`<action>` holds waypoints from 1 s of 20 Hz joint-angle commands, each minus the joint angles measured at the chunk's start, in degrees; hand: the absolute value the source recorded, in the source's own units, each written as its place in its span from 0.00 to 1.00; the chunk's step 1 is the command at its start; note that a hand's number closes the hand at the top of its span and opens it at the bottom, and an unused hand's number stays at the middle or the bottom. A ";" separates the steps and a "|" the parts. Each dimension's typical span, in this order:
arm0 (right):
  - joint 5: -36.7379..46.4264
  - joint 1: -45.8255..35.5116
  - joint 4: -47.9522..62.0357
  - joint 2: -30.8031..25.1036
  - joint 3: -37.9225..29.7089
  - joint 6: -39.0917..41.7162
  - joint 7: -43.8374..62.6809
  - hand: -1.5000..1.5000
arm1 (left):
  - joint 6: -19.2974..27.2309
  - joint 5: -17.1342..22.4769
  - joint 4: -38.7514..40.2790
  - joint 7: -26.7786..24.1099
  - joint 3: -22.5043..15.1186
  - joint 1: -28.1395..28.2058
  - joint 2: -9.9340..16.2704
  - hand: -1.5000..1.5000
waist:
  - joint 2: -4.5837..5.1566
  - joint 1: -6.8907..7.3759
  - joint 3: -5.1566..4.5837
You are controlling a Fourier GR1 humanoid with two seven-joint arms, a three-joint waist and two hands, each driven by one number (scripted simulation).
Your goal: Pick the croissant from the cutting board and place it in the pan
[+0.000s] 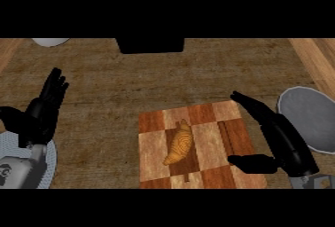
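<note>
A golden croissant (179,144) lies lengthwise in the middle of the checkered wooden cutting board (216,116). My right hand (278,133) hovers over the board's right edge, fingers straight and pointing up-left, thumb (252,163) stretched toward the croissant without touching it. The grey pan (313,118) sits at the right edge, just beyond that hand. My left hand (44,106) rests open at the left, fingers up, far from the board.
A black object (150,45) stands at the back centre and a white round item (49,41) at the back left. A pale round plate (8,142) shows under my left forearm. Wooden strips border the brown counter on both sides.
</note>
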 commanded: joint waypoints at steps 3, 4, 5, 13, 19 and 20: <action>-0.82 -5.51 -14.90 -7.45 1.65 16.25 23.64 0.00 | -0.16 -0.86 0.98 -0.66 0.09 -1.38 -0.66 0.50 | 0.21 1.26 -0.04; -2.13 -10.27 -14.25 -5.88 0.37 18.33 28.50 0.00 | -2.01 -0.44 -0.09 -1.73 0.08 0.13 0.05 0.50 | 0.41 2.77 0.00; -5.52 -12.42 -16.62 -5.54 -0.95 21.06 32.24 0.00 | -0.89 -0.48 0.61 0.98 -0.26 -3.35 -1.17 0.50 | 0.52 2.25 0.07; -4.70 -33.38 -6.33 8.64 3.13 28.38 46.90 0.00 | -3.19 -2.28 0.59 -0.53 -0.21 -1.89 -2.51 0.50 | 0.77 3.73 0.22; -4.32 -34.07 -0.64 18.34 5.45 26.17 45.78 0.00 | -4.02 -2.72 4.68 -1.21 1.90 -3.85 -4.55 0.50 | 0.79 3.10 0.27; -6.78 -32.85 -2.53 18.48 4.55 27.40 47.22 0.00 | -4.51 -2.46 1.04 0.30 2.22 -2.13 -3.00 0.50 | 0.66 3.15 0.29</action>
